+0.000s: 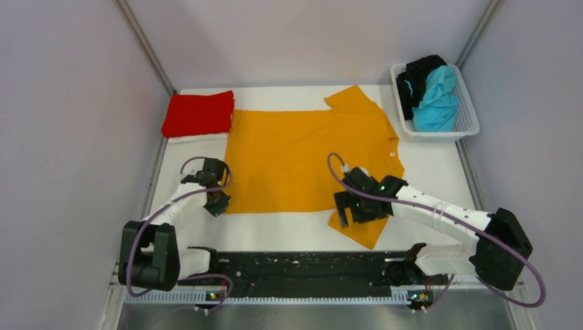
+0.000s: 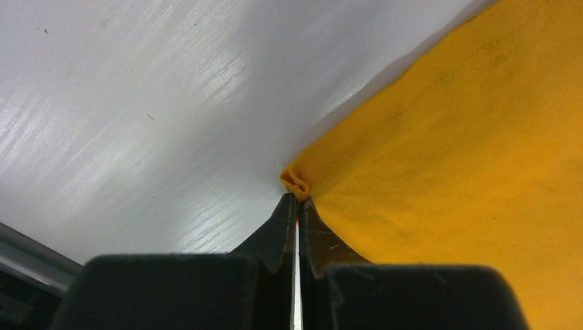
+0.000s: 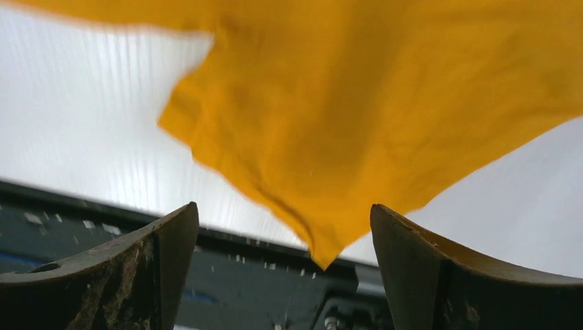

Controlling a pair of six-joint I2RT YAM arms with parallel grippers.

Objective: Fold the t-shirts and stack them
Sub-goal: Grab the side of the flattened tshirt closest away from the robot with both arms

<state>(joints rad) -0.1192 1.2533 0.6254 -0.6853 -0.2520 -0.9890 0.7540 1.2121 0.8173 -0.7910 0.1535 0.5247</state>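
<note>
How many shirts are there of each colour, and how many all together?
Orange-yellow t-shirt: 1
Red t-shirt: 1
Turquoise t-shirt: 1
Black t-shirt: 1
White t-shirt: 1
Total: 5

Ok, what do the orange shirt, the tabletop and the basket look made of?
Orange t-shirt: matte soft cloth, likely cotton knit; a stitched hem and creases show.
Tabletop: white, smooth, semi-gloss, perhaps laminate or plastic; streaky light reflections.
Basket: white, apparently moulded plastic with slotted walls; too small to be sure.
</note>
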